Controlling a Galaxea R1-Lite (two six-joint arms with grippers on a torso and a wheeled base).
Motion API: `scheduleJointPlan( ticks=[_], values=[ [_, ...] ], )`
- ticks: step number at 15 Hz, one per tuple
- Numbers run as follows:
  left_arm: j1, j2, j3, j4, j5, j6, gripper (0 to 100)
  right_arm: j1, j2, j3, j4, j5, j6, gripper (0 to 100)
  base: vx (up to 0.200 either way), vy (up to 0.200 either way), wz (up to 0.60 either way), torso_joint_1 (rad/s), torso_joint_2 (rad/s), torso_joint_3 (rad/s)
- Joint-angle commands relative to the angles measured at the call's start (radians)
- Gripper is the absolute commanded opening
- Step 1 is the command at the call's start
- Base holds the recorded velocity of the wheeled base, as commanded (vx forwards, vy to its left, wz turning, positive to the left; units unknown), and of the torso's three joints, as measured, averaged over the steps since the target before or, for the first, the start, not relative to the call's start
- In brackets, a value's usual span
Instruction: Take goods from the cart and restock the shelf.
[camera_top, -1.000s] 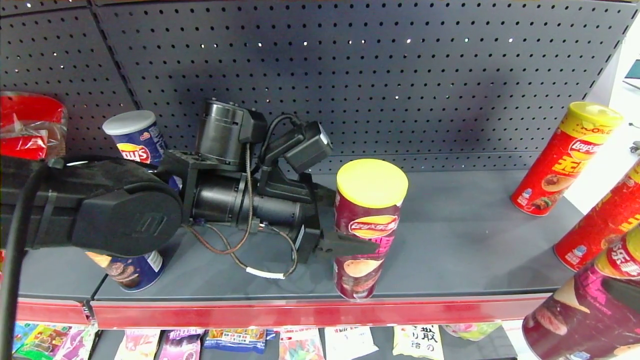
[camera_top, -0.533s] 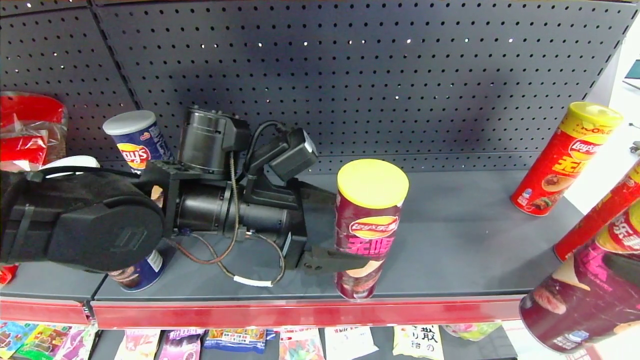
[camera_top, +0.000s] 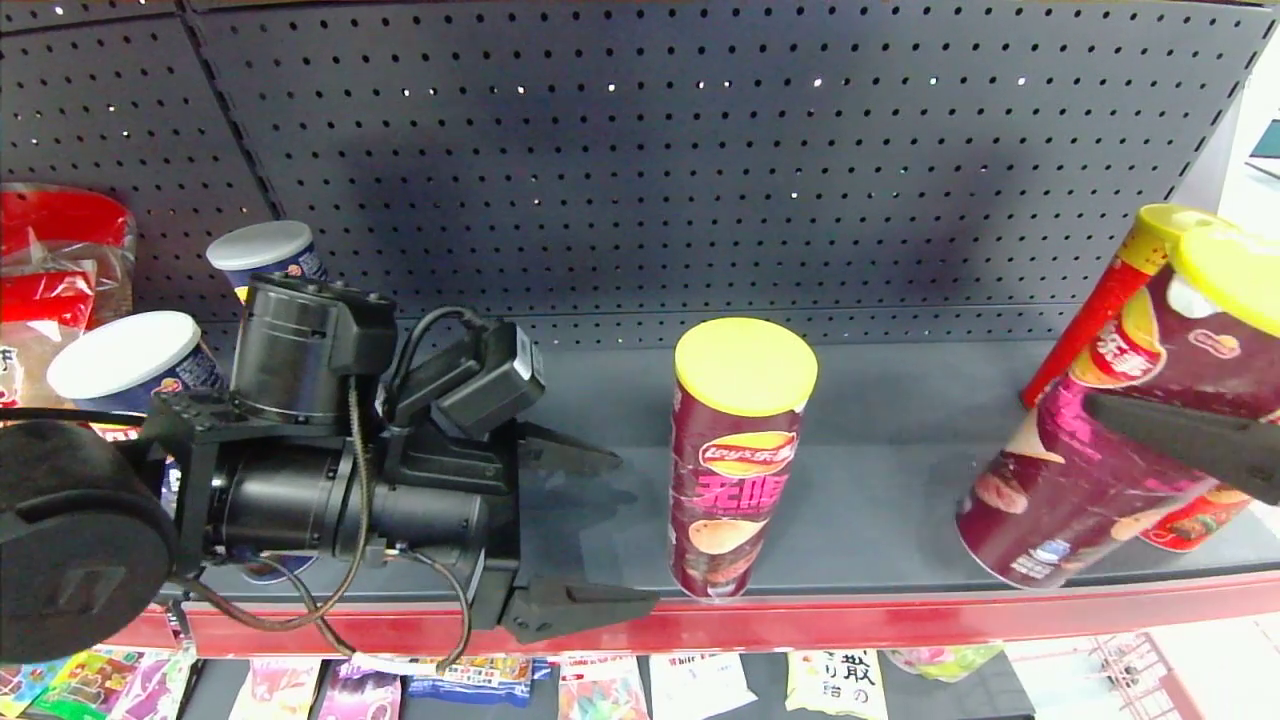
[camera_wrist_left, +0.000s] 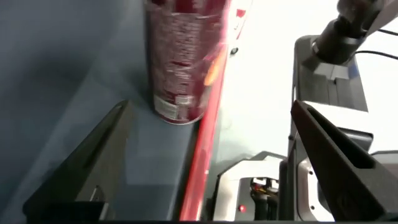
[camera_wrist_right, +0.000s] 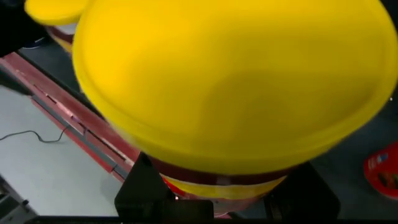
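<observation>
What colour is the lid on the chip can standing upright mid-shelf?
Yellow; the lid sits on a maroon can. It shows best in the head view.

two maroon chip cans (camera_top: 742, 470) (camera_top: 1040, 485), two blue cans (camera_top: 262, 250) (camera_top: 125, 355), two red cans (camera_top: 1105, 300) (camera_top: 1195, 520)

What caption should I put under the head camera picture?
Left gripper open beside the upright maroon can on the shelf; right gripper holds a tilted maroon can.

Soft shadows fall across the dim pegboard (camera_top: 700, 180), while white glare floods beyond the shelf (camera_top: 880, 470) edge.
</observation>
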Motion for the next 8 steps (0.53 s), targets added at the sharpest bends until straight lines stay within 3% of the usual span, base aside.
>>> scheduleJointPlan(
  ticks=[1,8],
  values=[
    [0.002,-0.063,0.045,0.0,0.018,0.0,100,0.001,0.196,-0.049,-0.081,0.007,-0.007,0,0.0,0.0,0.0,0.0,0.0,0.0],
    [0.002,-0.182,0.197,0.001,0.052,-0.011,100,0.021,0.545,-0.339,-0.085,0.059,-0.01,0,0.0,0.0,0.0,0.0,0.0,0.0]
  ],
)
